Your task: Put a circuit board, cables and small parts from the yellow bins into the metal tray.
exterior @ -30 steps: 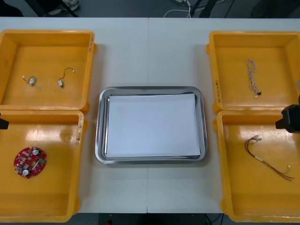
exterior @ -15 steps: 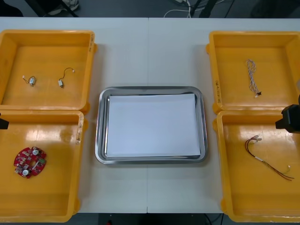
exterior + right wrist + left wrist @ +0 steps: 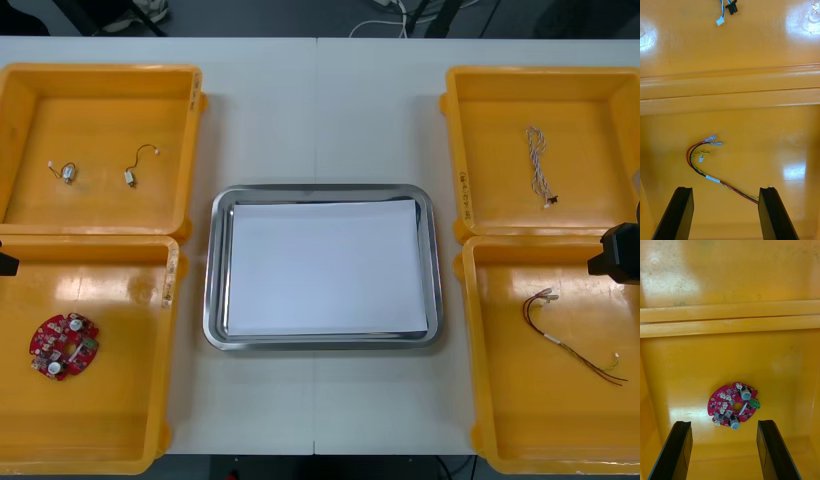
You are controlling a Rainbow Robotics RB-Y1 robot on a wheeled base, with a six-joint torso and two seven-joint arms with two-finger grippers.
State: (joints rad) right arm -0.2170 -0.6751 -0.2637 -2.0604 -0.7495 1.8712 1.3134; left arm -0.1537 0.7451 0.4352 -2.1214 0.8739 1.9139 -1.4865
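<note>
The round red circuit board (image 3: 733, 407) is lying flat on the floor of your near-left yellow bin (image 3: 120, 430), just ahead of the left gripper (image 3: 723, 422) — its fingers are standing wide apart, holding nothing. In the near-right bin (image 3: 500, 420), the red and yellow cable (image 3: 712, 179) is running slantwise from its looped terminal end toward one finger of the right gripper (image 3: 725, 188) — likewise spread wide and empty. The metal tray (image 3: 212, 300) is sitting between the bins.

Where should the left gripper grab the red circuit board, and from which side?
By its outer rim, from straight above: the round red circuit board lies flat on the yellow bin floor, and the open left gripper hangs over it. The right gripper hangs open over the red and yellow cable.
</note>
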